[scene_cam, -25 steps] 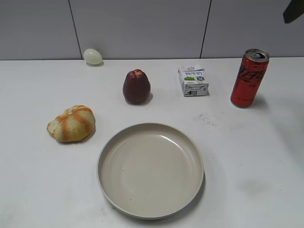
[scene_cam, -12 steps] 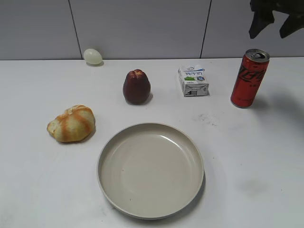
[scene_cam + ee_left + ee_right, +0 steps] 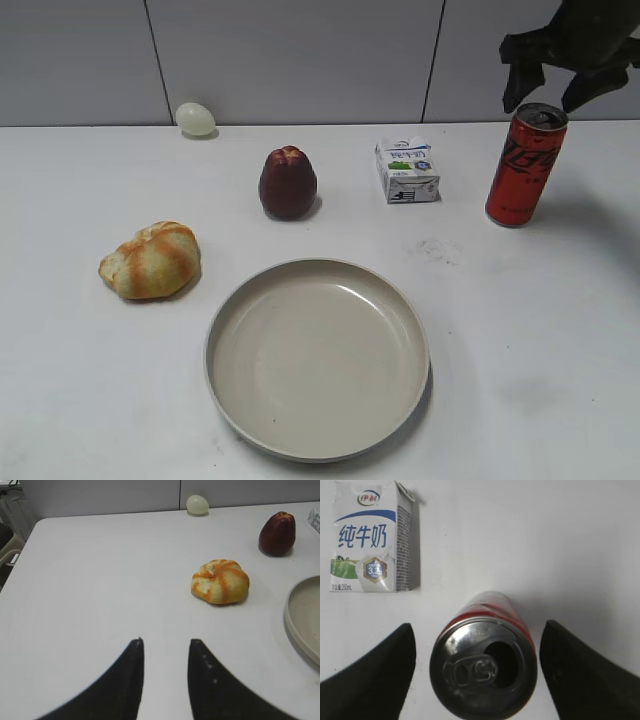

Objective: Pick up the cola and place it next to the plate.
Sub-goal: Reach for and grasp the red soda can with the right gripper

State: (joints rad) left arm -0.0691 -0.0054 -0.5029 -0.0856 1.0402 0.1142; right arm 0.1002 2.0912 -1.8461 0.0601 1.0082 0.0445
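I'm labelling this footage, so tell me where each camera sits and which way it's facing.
Exterior: in front, above the white table, slanting down; right end effector over the tall red cola can.
Left wrist: low, facing the orange-striped bread roll; left end effector open.
Right wrist: straight down on the can; open fingers flank it.
Shared: exterior and left wrist both show the round beige plate.

Table (image 3: 80,380): white, matte, rounded corner visible in left wrist view, faint grey scuffs near centre-right. Wall (image 3: 290,60): light grey panels, thin dark vertical seams, meeting the table's far edge. Lighting: even, diffuse; soft short shadows.
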